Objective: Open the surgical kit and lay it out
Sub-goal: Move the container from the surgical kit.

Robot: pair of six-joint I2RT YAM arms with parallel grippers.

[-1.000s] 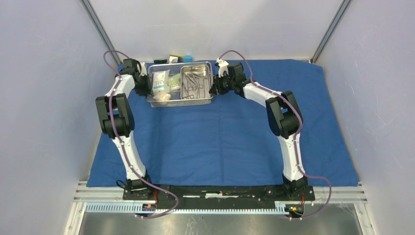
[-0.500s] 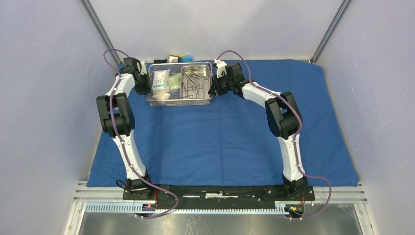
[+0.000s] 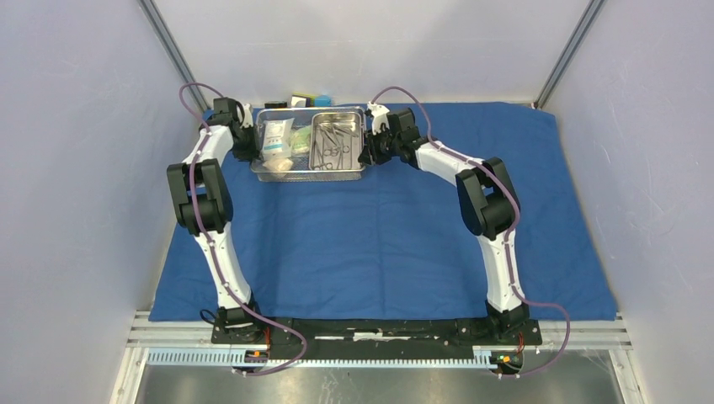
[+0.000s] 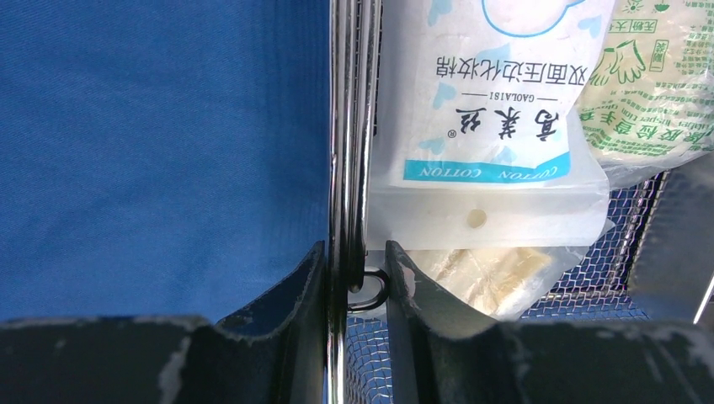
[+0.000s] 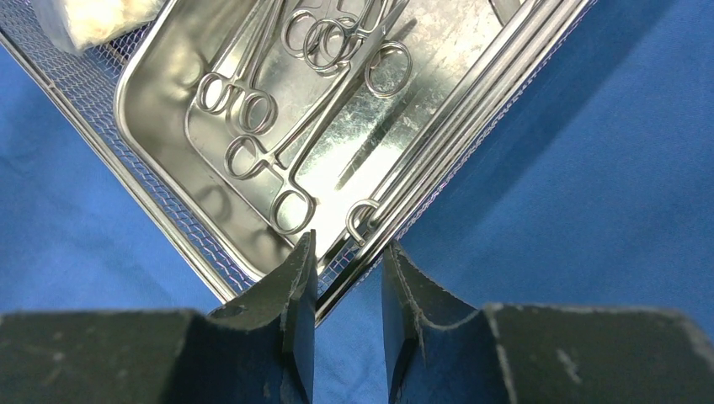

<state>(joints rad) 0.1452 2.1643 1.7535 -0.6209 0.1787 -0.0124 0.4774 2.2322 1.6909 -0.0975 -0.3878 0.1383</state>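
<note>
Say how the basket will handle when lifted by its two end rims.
Probably stiff: the basket is steel wire mesh with a rod rim. Likely heavier on the right, where the pan holds instruments. The packets lie loose, so tilting may slide them.

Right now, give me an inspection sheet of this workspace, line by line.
Surface: blue cloth wrap spread flat, a few creases.
Job's things: wire-mesh basket at the far edge, left of centre, holding a steel pan of scissor-like instruments and three packets.
Clutter: small blocks behind the basket.
Grippers: left gripper and right gripper each closed on an end rim of the basket.
Cables: purple cables follow both arms, clear of the basket.
Surroundings: plain white walls, metal corner posts.
</note>
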